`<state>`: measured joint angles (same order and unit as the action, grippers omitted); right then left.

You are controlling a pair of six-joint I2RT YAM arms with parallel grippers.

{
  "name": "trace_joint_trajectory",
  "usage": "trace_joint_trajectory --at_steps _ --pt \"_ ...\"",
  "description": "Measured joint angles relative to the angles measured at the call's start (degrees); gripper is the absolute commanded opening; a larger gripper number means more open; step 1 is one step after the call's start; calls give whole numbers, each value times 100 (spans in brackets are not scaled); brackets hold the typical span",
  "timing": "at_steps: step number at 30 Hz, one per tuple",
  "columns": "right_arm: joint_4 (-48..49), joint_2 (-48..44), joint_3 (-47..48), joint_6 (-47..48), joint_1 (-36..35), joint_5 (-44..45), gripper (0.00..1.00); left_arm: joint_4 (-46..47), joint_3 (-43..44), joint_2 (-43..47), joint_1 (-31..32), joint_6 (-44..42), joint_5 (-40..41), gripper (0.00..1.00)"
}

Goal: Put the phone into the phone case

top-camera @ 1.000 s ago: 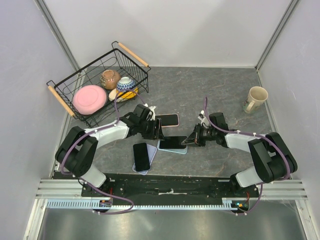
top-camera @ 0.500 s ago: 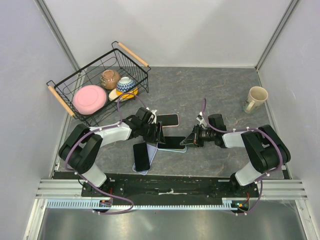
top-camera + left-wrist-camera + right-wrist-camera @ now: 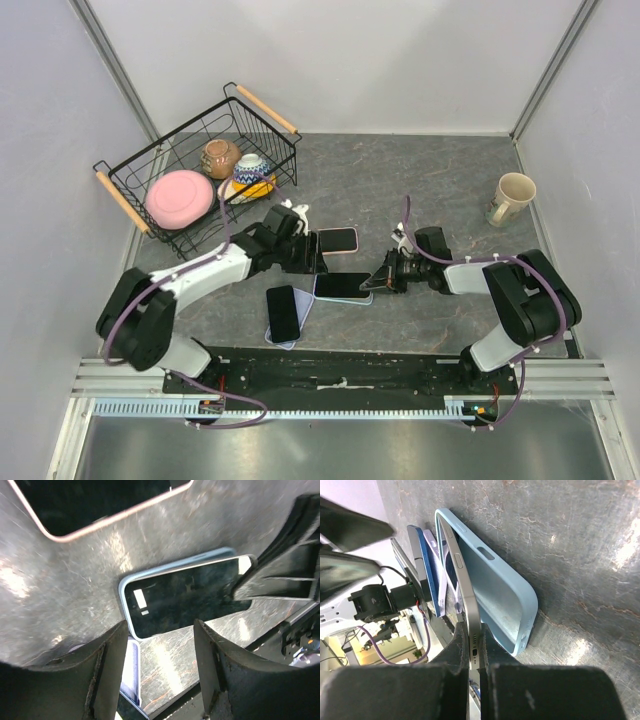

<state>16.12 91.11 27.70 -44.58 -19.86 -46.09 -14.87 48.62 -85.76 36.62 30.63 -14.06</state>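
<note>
- Phone (image 3: 343, 285) lies screen-up around the middle of the table (image 3: 440, 180), a little toward the near edge, its long axis running left to right along that edge.
- It sits over the light-blue phone case (image 3: 495, 595). The left end is down in the case, and the right end is tipped up clear of the case's rim, as the right wrist view shows edge-on.
- Right gripper (image 3: 384, 281) is clamped on that raised right end, its fingers (image 3: 457, 645) pinching the phone's thin edge.
- Left gripper (image 3: 314, 258) hangs over the phone's left end with its jaws spread and nothing between them. In the left wrist view its fingers (image 3: 110, 665) frame the phone's left end.
- Crowded neighbourhood: a pink-edged phone (image 3: 336, 239) lies just beyond the case on the far side, and a third phone (image 3: 283, 312) askew on top of a lavender case (image 3: 303, 313) lies just to the near-left of the blue case; whether they touch cannot be told.
- Count so far: three phones and two cases.
- One wire basket (image 3: 125, 200) stands at the far-left corner, holding one pink dish (image 3: 180, 198), one brown pot (image 3: 220, 157), one blue-and-white bowl (image 3: 252, 167) and something yellow (image 3: 258, 188), partly hidden.
- One cream mug (image 3: 512, 197) stands upright by the right edge, well apart from the phones.
</note>
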Motion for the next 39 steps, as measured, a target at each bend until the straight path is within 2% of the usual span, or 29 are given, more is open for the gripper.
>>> trace_joint_trajectory --at_steps 8,12,16,26,32,39 --pt "-334 -28 153 190 -28 81 0 -264 306 1368 0 -260 470 61" --pt "-442 26 223 262 -28 85 0 -284 332 1506 0 -293 461 57" --pt "-581 94 306 348 -28 85 0 -313 332 1375 0 -293 356 49" --pt "-1526 409 940 894 -33 114 0 -326 376 597 116 -293 13 42" --pt "-1711 664 1084 1021 -35 105 4 -284 529 96 350 -289 -98 38" --pt "-1869 785 1196 1097 -57 146 12 -85 603 -546 636 -264 -199 29"
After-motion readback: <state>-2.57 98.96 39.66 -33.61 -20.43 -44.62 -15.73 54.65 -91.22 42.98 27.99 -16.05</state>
